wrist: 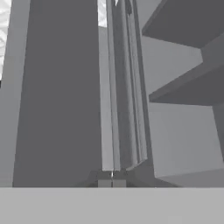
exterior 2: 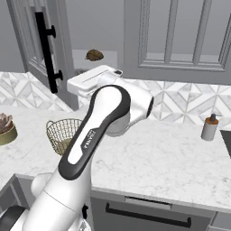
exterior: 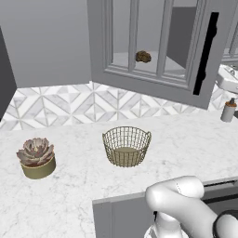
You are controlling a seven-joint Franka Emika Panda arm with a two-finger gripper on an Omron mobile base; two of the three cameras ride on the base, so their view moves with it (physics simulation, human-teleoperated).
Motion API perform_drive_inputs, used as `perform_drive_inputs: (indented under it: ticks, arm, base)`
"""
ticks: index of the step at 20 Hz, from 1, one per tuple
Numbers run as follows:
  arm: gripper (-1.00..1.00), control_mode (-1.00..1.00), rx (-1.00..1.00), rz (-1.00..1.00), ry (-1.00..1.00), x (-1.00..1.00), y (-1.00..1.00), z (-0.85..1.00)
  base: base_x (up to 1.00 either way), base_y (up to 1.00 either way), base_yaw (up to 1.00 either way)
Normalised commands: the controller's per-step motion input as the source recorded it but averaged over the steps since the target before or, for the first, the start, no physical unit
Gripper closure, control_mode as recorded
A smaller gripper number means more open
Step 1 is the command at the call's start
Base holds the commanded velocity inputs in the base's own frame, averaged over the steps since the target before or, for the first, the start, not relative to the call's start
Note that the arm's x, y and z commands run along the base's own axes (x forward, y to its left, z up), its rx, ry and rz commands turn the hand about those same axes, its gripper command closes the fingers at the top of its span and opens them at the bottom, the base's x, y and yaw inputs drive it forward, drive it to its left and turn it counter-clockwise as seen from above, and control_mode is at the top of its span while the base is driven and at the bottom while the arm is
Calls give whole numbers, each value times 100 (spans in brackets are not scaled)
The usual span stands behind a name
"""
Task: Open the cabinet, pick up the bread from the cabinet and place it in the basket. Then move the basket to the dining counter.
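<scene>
The grey cabinet's glass-paned door [exterior: 153, 42] stands swung open, its black bar handle [exterior: 207, 51] toward me. The bread [exterior: 142, 56], a small brown roll, lies on the shelf inside and is seen through the panes; its roll shape [exterior 2: 94, 55] also sits just above my hand. The golden wire basket [exterior: 126, 146] stands empty on the marble worktop below, and the same basket [exterior 2: 63, 135] is partly behind my arm. My gripper [wrist: 111, 183] is shut on nothing, its tips right at the edge of the open door [wrist: 120, 87]. The dining counter is out of view.
A pinkish succulent in a tan pot [exterior: 36, 157] stands left of the basket. A soap dispenser [exterior 2: 210, 127] is at the right by the tiled backsplash. A second glass-paned door [exterior 2: 180, 36] stays shut on the right.
</scene>
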Motion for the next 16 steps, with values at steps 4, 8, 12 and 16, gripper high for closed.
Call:
perform_drive_inputs:
  ticks: [4, 8, 12, 16]
  arm:
    - [100, -100, -8, 13, 0, -68, 84, 0]
    - [100, -100, -13, 7, 0, -63, 100, 0]
    - [100, -100, -13, 3, 0, -54, 100, 0]
    - [100, -100, -9, 3, 0, -36, 100, 0]
  base:
    - [0, 0, 0]
    - [0, 0, 0]
    - [0, 0, 0]
    - [0, 0, 0]
